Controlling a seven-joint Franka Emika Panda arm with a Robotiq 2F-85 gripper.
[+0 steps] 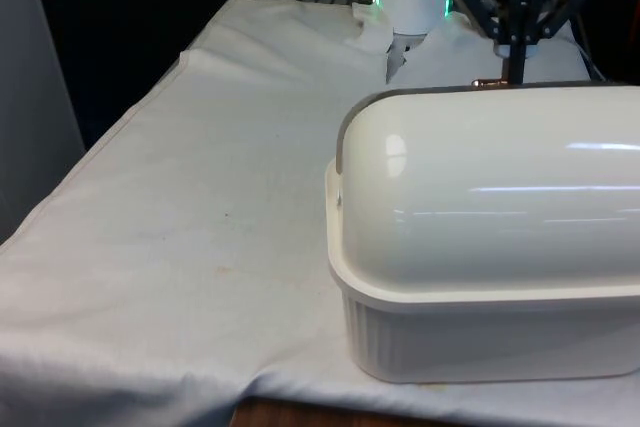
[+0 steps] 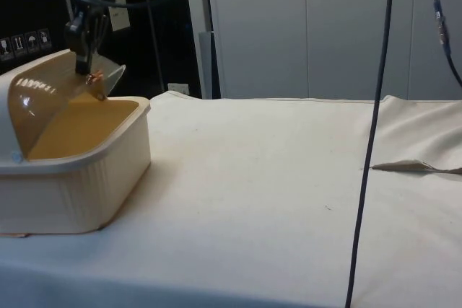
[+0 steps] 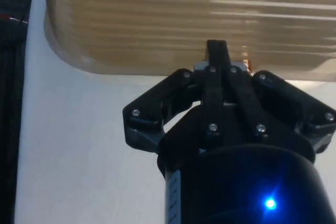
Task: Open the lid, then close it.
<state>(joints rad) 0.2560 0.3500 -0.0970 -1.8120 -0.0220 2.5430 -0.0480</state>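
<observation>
The cream bread box (image 1: 480,327) stands on the white tablecloth (image 1: 170,237) at the 4 o'clock corner of the front view. Its curved roll-top lid (image 2: 43,99) is partly raised, exposing the interior in the side view. The black gripper (image 2: 85,48) is clamped together on the lid's small copper handle (image 2: 94,78), at the lid's front edge.

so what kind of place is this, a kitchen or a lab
Most likely a lab or test bench, not a kitchen. A bread box stands alone on a table under a white cloth, the gripper is at its lid, and loose cables hang before plain light grey cabinets.
</observation>
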